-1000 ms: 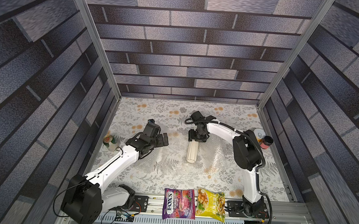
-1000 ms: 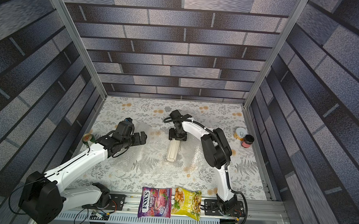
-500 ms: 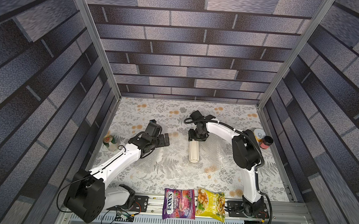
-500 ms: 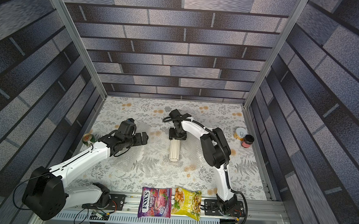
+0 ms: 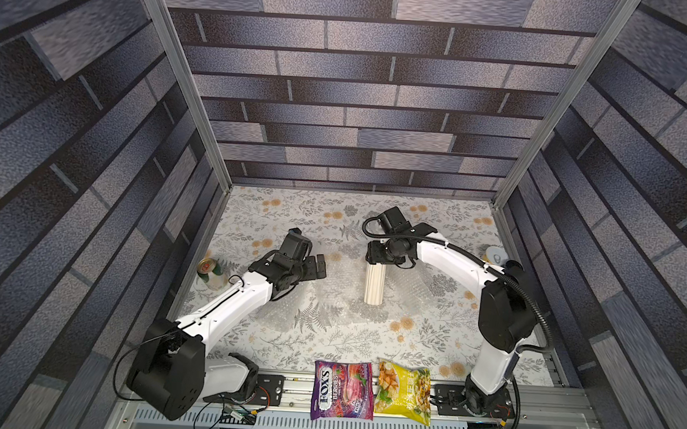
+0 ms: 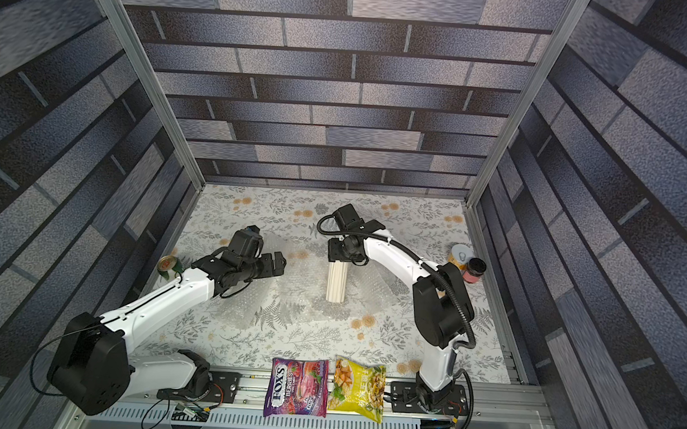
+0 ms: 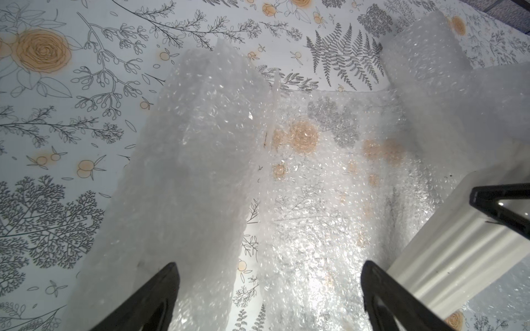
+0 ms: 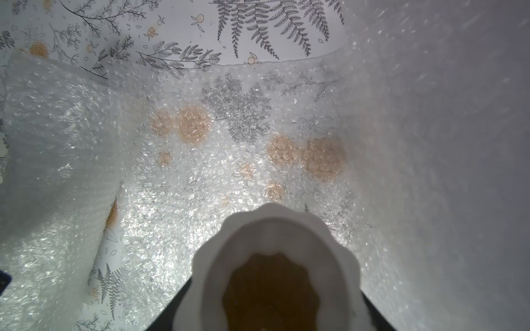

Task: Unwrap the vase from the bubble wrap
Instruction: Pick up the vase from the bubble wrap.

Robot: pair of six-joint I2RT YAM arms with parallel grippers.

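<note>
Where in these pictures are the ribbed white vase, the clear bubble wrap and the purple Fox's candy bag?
Ribbed white vase point(image 5: 375, 285): a top view, middle of its fluted side.
Clear bubble wrap sheet point(image 7: 186, 177): left wrist view, on its raised fold.
Purple Fox's candy bag point(image 5: 342, 391): a top view, centre of its front.

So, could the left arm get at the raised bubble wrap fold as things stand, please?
Probably yes: the left gripper is open, and the bubble wrap fold stands right ahead, nothing between them.
</note>
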